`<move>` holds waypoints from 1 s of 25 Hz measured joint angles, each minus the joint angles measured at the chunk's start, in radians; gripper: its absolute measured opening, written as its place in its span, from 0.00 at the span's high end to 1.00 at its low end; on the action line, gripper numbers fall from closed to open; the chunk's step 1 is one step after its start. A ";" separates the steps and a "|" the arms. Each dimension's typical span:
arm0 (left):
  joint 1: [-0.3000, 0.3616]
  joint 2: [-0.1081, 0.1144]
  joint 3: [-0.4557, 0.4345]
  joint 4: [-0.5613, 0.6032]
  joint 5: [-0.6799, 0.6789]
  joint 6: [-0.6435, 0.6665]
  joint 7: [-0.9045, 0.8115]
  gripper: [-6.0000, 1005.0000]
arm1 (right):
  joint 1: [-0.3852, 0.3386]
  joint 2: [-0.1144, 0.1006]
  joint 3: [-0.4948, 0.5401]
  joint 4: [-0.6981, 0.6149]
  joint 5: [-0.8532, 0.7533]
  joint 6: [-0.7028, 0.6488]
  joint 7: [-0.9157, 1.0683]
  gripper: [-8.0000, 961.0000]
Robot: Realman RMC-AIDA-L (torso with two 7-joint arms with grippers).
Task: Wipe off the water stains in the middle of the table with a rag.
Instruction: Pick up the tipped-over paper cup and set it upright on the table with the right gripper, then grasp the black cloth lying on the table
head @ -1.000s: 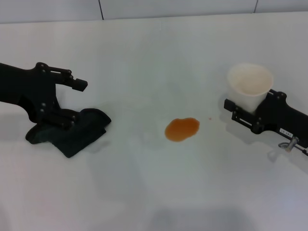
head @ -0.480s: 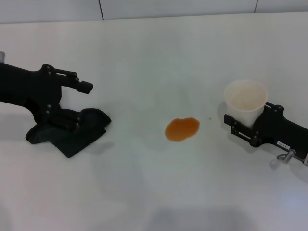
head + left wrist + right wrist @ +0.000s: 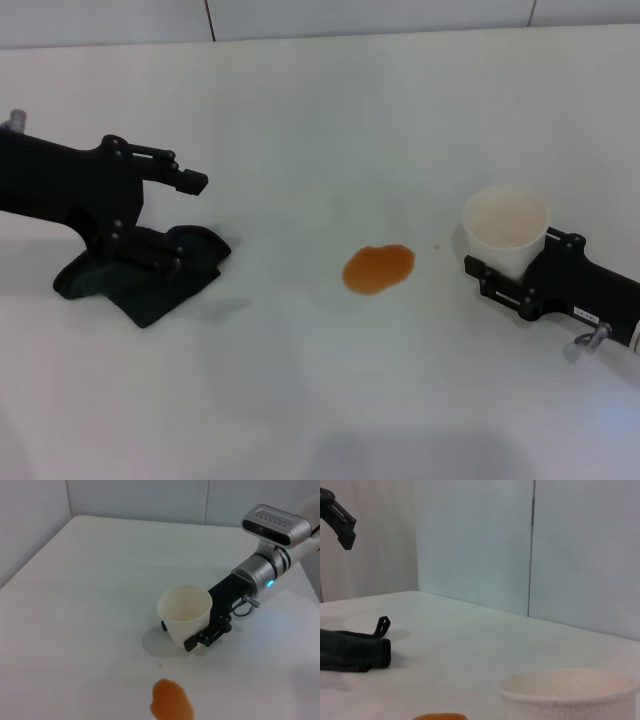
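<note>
On table (image 3: 320, 400), rag (image 3: 150, 275), water stains (image 3: 378, 268), unmarked cup (image 3: 503, 228)

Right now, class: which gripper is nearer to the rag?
Left. The left gripper is at the rag; the right gripper holds the cup beyond the puddle.

Right wrist view: white paper cup (image 3: 569, 694) rim close in front, sliver of orange-brown water stains (image 3: 439, 716) beside it on the white table (image 3: 470, 645), dark rag (image 3: 351, 651) farther off, left gripper (image 3: 362, 580) fingers spread over it.
</note>
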 joint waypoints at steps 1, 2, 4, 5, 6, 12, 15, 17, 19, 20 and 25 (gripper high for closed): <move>0.002 0.000 0.000 0.000 0.000 0.000 0.000 0.16 | 0.000 0.000 0.000 0.000 -0.001 0.000 0.001 0.35; 0.004 -0.001 0.000 0.000 0.000 0.000 0.000 0.16 | 0.000 0.000 0.000 0.001 -0.001 0.001 0.001 0.35; 0.007 -0.002 0.000 0.000 0.000 0.000 0.000 0.16 | -0.002 0.000 -0.001 0.002 -0.001 0.002 0.002 0.36; 0.008 -0.002 0.000 0.001 0.000 0.000 0.000 0.16 | -0.004 0.000 -0.001 0.003 0.000 0.001 0.004 0.35; 0.009 -0.003 0.000 0.001 0.000 0.001 0.000 0.16 | -0.005 0.000 -0.001 0.003 0.000 -0.001 0.005 0.34; 0.011 -0.005 0.000 0.001 0.000 0.006 -0.005 0.16 | -0.008 0.000 -0.002 0.010 -0.005 -0.013 0.019 0.31; 0.012 -0.006 0.000 0.001 0.000 0.009 -0.008 0.16 | -0.009 0.000 -0.002 0.011 -0.006 -0.028 0.019 0.28; 0.013 -0.006 0.001 0.001 0.000 0.013 -0.009 0.16 | -0.013 0.000 -0.002 0.012 -0.005 -0.046 0.019 0.25; 0.014 -0.006 0.001 0.001 0.000 0.017 -0.009 0.16 | -0.020 0.000 -0.002 0.010 -0.005 -0.062 0.020 0.21; 0.014 -0.006 0.001 0.001 0.000 0.018 -0.009 0.16 | -0.023 0.000 -0.002 0.009 -0.004 -0.069 0.020 0.20; 0.019 -0.006 0.002 0.006 0.000 0.021 -0.009 0.16 | -0.026 0.000 0.000 0.011 0.001 -0.076 0.025 0.14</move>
